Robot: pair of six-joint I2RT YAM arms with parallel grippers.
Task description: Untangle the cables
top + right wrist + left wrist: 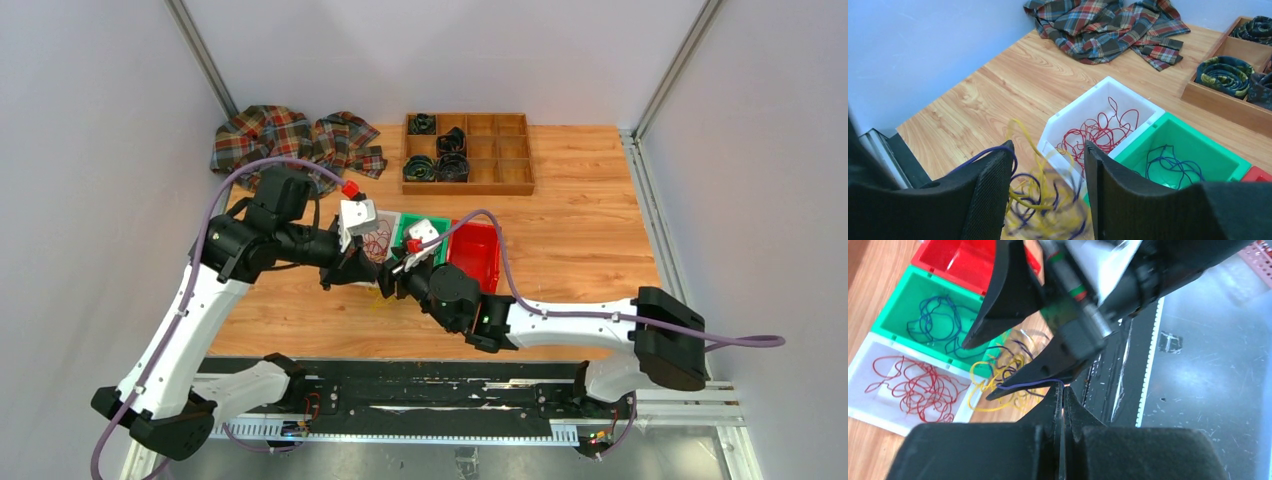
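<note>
My left gripper (1062, 388) is shut, pinching a thin purple cable (1023, 386) at its very tip. That cable runs left across one finger (990, 187) of my right gripper (1048, 187), which stands open. Below, between the right fingers, is a blurred tangle of yellow and purple cables (1048, 200), next to the white bin's near corner; I cannot tell whether it hangs or lies on the wood. Red cables (1098, 132) lie in the white bin (1075, 107), blue ones (1170, 165) in the green bin (1208, 145). From above, both grippers (345, 277) (392, 287) meet in front of the bins.
A red bin (476, 255) stands right of the green one. A wooden compartment tray (500, 185) with dark patterned cloth rolls sits at the back. Plaid cloth (290, 140) lies at the back left. The black metal base rail (420, 395) runs along the near edge.
</note>
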